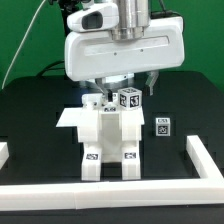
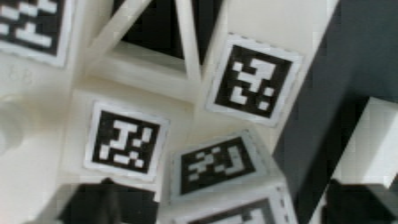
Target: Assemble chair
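Observation:
The chair stands half-built in the middle of the black table as a stack of white blocky pieces with black-and-white tags. My gripper hangs right over its top, where a tagged block sits. In the wrist view, several tagged faces of the chair fill the picture. My gripper has its dark fingers standing wide apart on either side of a tagged part. A dark gap shows beside the other finger. I cannot tell whether either finger touches the part.
A small loose tagged piece lies on the table toward the exterior view's right. A flat white slab juts out at the chair's left. Low white border rails run along the front, the right and the left.

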Tool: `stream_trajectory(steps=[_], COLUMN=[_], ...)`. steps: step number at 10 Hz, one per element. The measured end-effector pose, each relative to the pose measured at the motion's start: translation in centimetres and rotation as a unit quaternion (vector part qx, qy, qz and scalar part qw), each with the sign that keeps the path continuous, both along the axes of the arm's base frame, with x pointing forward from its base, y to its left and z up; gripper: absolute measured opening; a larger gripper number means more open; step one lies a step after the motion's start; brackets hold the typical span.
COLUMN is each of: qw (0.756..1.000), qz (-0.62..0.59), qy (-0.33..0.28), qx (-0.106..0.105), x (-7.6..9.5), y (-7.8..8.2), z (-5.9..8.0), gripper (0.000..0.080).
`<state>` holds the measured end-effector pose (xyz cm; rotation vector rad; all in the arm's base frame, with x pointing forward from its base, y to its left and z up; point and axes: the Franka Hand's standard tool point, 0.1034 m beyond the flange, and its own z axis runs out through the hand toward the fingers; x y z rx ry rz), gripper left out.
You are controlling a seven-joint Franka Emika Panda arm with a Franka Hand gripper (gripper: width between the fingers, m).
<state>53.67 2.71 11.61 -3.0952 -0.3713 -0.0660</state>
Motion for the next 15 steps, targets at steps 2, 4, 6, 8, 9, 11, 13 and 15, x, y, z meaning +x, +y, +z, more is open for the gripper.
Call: stream_trajectory(steps=[2, 4, 6, 8, 9, 11, 13, 15], qw=[1.000, 0.994, 0.984, 0.961, 0.935, 0.874, 0.839, 0.854], qz=[-0.013, -0.109, -0.177, -0.274, -0.354, -0.485, -0.542, -0.518], qy=[0.000, 0.003, 0.005, 0.006, 0.006, 0.013, 0.017, 0.016], qx=[0.000, 0.007, 0.010, 0.019, 0.027, 0.038, 0.044, 0.043], x=[0.01, 0.01, 0.00, 0.11, 0.23, 0.22, 0.26, 0.25], y=[-0.04, 0.05, 0.06, 0.10, 0.12, 0.31, 0.40, 0.40], z=[0.00, -0.01, -0.01, -0.01, 0.02, -0.09, -0.09, -0.09], gripper=[0.0390, 0.0282, 0.0282, 0.0282, 0.0282, 0.0284, 0.0284, 0.0452])
